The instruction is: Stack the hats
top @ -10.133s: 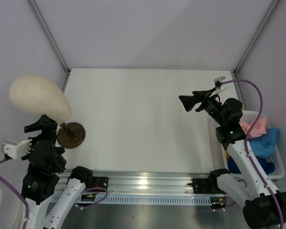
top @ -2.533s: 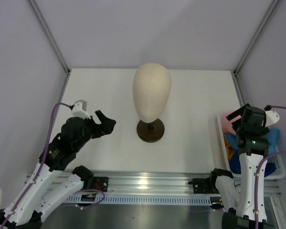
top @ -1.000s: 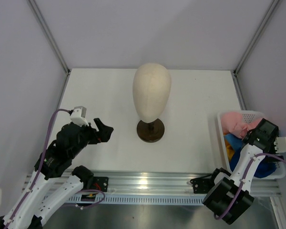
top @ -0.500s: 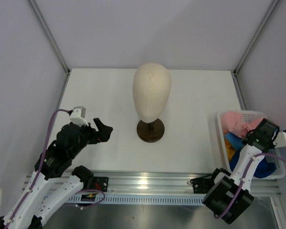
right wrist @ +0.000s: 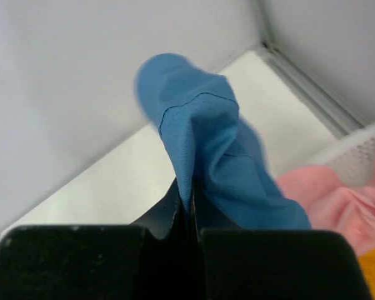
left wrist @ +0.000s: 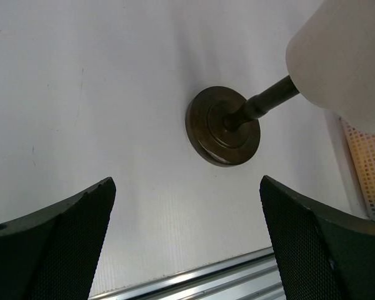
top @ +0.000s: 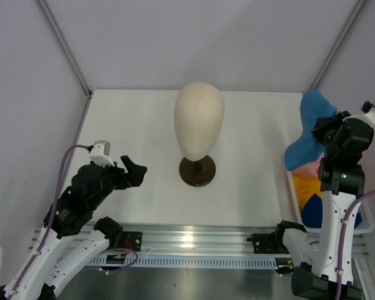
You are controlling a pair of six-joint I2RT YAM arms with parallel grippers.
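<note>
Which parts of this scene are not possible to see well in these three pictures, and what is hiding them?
- Top view: the right arm covers most of the basket; only pieces of the pink hat, yellow-orange hat and navy hat show.
- Top view: the fingertips of the right gripper hide part of the light blue hat.
- Right wrist view: the navy hat is out of frame.
- Left wrist view: the head form is cut off by the top edge.

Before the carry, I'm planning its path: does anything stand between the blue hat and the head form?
Nothing visible does: only table surface lies between the light blue hat, pinched in the right hand, and the head form.
</note>
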